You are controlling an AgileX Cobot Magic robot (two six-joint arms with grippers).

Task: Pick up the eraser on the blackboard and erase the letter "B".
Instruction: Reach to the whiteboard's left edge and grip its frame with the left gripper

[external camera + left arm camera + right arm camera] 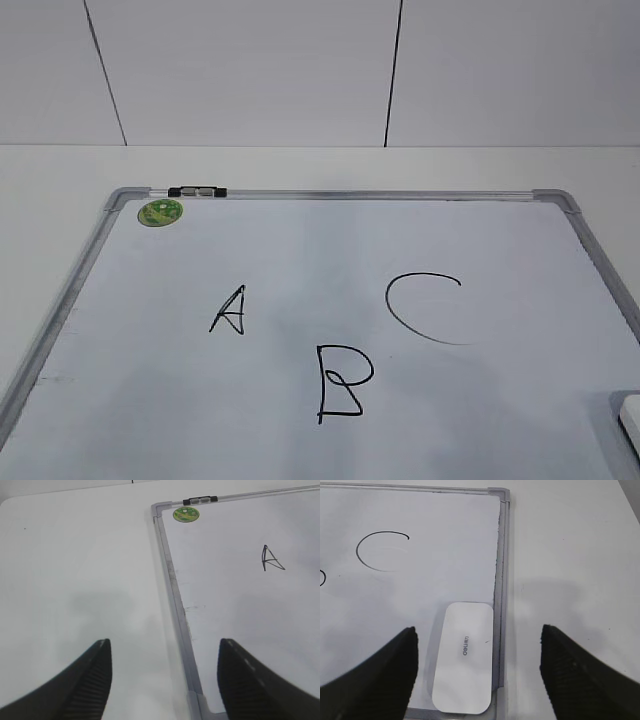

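The right hand [477,675] is seen spread wide w/ nothing held; the eraser [464,657] lies flat betw. its fingers, nearer the left one, against the right frame of the blackboard [501,570]. The letter "B" [342,382] is drawn well to the left of that hand, below the "A" [230,311] and "C" [422,308]. The left hand [165,677] is held equally wide and empty, straddling the board's left frame over the counter [75,570]. A green magnet [186,514] sits far ahead of it.
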